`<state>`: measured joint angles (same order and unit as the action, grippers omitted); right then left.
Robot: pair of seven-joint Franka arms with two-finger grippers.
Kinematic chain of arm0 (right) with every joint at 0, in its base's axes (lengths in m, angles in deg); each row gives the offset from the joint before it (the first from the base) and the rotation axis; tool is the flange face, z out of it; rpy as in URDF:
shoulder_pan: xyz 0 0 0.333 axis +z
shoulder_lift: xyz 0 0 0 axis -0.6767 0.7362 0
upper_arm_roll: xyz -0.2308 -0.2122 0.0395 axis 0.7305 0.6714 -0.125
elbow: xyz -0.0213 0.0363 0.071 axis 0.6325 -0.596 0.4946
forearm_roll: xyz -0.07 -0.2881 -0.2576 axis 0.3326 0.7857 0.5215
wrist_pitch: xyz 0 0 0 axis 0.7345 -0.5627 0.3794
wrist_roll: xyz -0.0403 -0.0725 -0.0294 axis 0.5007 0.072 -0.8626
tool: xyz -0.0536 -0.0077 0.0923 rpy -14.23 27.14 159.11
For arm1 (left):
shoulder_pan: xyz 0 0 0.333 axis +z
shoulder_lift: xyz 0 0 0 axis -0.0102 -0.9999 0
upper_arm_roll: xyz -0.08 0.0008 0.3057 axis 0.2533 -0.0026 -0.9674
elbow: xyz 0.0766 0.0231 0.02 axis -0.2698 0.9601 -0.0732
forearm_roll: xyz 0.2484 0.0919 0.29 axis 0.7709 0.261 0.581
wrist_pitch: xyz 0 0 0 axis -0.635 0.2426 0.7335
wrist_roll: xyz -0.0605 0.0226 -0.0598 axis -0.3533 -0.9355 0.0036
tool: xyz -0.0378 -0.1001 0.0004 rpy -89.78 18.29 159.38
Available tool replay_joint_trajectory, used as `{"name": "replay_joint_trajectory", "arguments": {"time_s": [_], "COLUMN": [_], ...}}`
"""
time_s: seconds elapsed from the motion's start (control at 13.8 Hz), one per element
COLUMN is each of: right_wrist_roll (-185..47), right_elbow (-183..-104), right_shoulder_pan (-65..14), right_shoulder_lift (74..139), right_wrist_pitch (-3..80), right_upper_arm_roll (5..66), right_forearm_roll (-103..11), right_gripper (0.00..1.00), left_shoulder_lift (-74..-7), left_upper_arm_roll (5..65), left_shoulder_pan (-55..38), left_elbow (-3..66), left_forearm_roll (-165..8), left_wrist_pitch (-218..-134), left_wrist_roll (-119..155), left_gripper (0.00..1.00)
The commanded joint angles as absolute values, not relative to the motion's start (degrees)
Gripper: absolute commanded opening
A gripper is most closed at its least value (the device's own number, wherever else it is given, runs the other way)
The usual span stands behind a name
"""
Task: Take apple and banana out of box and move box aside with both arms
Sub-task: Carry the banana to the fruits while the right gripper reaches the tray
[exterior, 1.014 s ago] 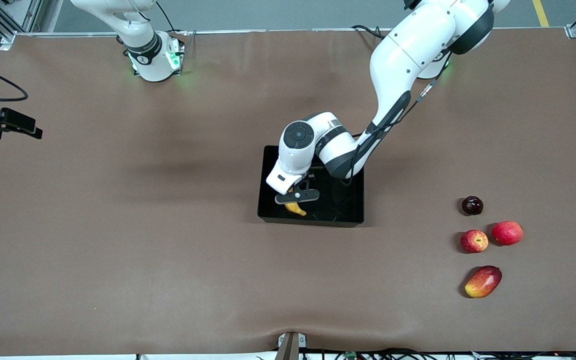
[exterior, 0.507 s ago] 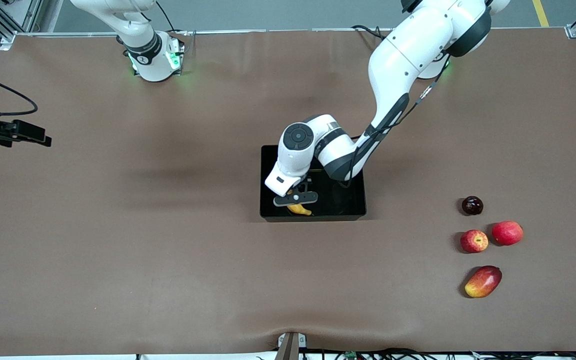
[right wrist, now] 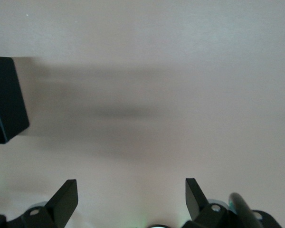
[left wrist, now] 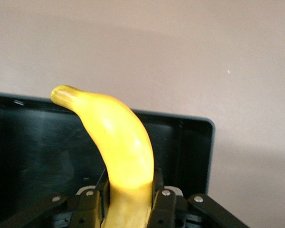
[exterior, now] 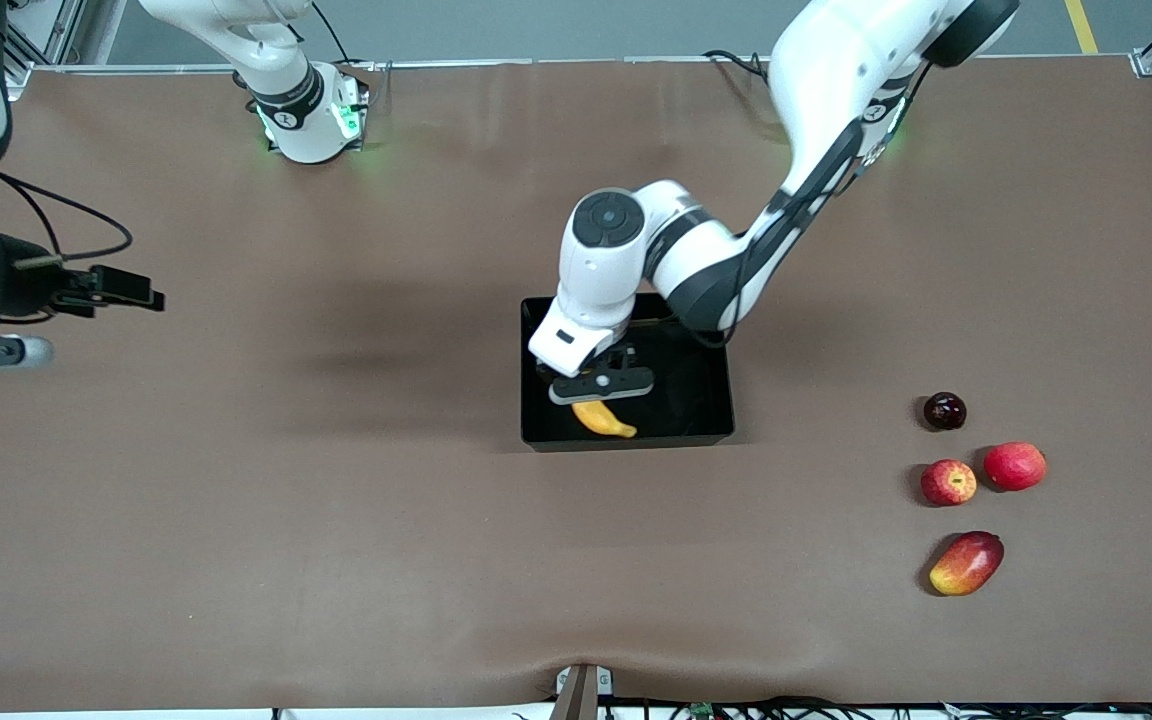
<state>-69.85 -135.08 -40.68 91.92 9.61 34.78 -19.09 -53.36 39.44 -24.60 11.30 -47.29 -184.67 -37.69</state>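
1. While the right arm's base stands at the top of the front view, its right gripper (right wrist: 130, 199) hangs over bare table toward the right arm's end, fingers (right wrist: 66, 194) spread wide apart with nothing between them. A corner of the box (right wrist: 7, 99) shows in its wrist view.
2. Mid-table, the black box (exterior: 706, 435) sits flat on the brown table (exterior: 336, 550).
3. Reaching down from its base, the left arm bends at the elbow and points its wrist steeply into the box. The left gripper (exterior: 601, 385) is clamped on the banana (exterior: 604, 419), whose free end juts toward the box's wall nearest the front camera. In the left wrist view the banana (left wrist: 118, 147) rises from between the fingers (left wrist: 164, 204).
4. Toward the left arm's end lie a dark round fruit (exterior: 944, 410), the streaked apple (exterior: 948, 482), a plainer red fruit (exterior: 1014, 465) just beside it, and the mango (exterior: 966, 563) nearest the camera.
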Motion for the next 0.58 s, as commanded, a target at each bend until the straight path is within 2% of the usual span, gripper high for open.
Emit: {"name": "replay_joint_trajectory", "arguments": {"time_s": [0.0, 0.22, 0.51], "right_wrist_roll": [-78.2, -88.0, -93.4], "right_elbow": [-134.4, -134.6, -134.6], "right_shoulder_pan": [-35.8, -27.6, -19.0], "right_shoulder_lift": [92.9, 95.4, 99.9], "right_wrist_pitch": [10.9, 14.4, 20.5], "right_upper_arm_roll": [34.9, 34.9, 34.9], "right_forearm_roll": [-20.1, -20.3, -20.4], "right_gripper": [1.0, 1.0, 1.0], "left_shoulder_lift": [-47.7, -45.3, -45.7], "left_upper_arm_roll": [39.5, 39.4, 39.3], "left_shoulder_pan": [-20.0, -11.9, -2.3], "left_elbow": [13.0, 13.3, 14.8], "left_forearm_roll": [-51.1, -55.2, -55.8], "left_wrist_pitch": [-178.3, -173.0, -172.1], "left_wrist_roll": [-29.0, -15.2, 1.7], "left_gripper": [0.0, 0.0, 0.0]}}
